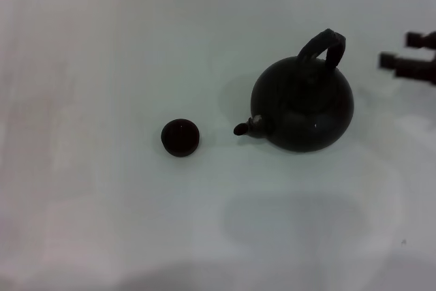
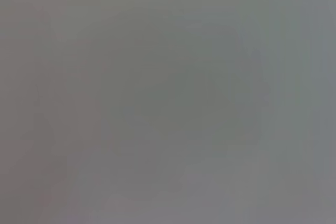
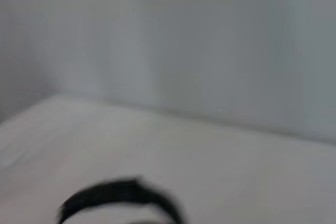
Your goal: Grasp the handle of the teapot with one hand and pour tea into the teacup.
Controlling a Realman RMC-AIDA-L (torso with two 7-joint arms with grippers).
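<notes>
A pale, nearly white tabletop (image 1: 102, 223) fills the head view, smooth and bare-looking, with soft grey shadows pooled along its nearest edge. Farther in, the tiny dark teacup (image 1: 180, 137) stands upright left of centre. Just to its right, apart from it, sits the large round teapot (image 1: 303, 105), its short spout (image 1: 244, 128) aimed at the cup without touching it. Behind the pot's crown rises the handle (image 1: 325, 47), a thick dark arch leaning toward the far side. At the right edge, level with that arch and clear of it, the right pincer (image 1: 402, 51) shows two dark fingers (image 1: 397, 63) with a gap between them, so it reads as spread and holds nothing. The right wrist view catches a blurred dark curve, apparently the handle (image 3: 118, 195), over the light tabletop (image 3: 210, 156), and beyond it a plain grey-white wall (image 3: 210, 40) meeting the surface in a faint line. The left wrist view is a featureless grey field; the left pincer is not visible anywhere.
</notes>
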